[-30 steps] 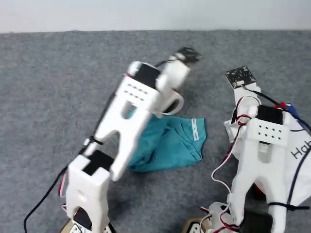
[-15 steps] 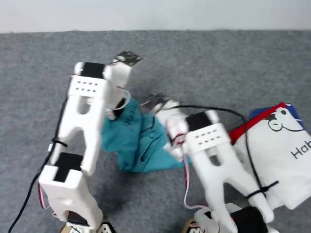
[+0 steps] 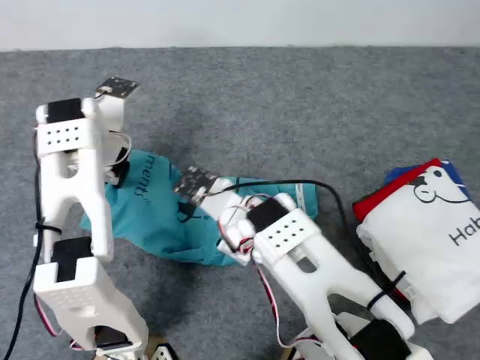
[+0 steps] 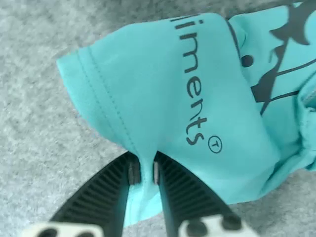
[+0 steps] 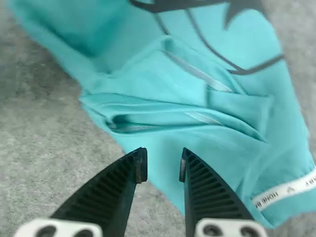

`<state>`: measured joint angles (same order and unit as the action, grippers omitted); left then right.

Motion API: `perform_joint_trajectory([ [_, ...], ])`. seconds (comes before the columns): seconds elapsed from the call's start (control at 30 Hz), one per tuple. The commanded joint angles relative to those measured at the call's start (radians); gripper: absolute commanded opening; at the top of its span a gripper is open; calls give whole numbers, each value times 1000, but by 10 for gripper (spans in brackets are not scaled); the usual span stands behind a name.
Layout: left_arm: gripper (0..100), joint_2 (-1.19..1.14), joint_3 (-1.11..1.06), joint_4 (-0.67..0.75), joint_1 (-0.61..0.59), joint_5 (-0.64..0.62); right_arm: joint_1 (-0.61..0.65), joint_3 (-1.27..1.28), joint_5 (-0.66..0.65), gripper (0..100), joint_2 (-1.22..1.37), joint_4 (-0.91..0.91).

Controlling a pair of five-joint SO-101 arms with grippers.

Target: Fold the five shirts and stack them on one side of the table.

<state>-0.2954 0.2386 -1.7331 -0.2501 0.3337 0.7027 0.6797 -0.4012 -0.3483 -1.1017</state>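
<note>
Teal shirt (image 3: 161,225): spreading step before folding, I judge. Left pincer (image 4: 143,173) clamped on its hem; right pincer (image 5: 159,165) apart just above it. Next: second pinch needed.

Grey felt-covered table (image 3: 337,97) — crumpled teal shirt (image 3: 161,225) mid-table, folded shirt stack (image 3: 420,240) at its right edge

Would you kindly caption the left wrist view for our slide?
Left gripper pinching the edge of a teal shirt on grey carpet.
</note>
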Motion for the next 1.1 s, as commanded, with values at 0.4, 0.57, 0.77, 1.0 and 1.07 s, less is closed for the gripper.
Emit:
perform_joint_trajectory([
  [0.4, 13, 58, -1, -23, -6, 14, 56, 198, 35, 114, -28, 429],
  [0.57, 13, 58, -1, -23, -6, 14, 56, 213, 92, 114, -13, 524],
  [0.77, 13, 58, -1, -23, -6, 14, 59, 210, 95, 114, 179, 624],
  [1.0, 13, 58, -2, -23, -6, 14, 61, 169, 95, 114, 297, 730],
  [1.07, 13, 58, -2, -23, -6, 14, 61, 160, 95, 114, 288, 707],
])
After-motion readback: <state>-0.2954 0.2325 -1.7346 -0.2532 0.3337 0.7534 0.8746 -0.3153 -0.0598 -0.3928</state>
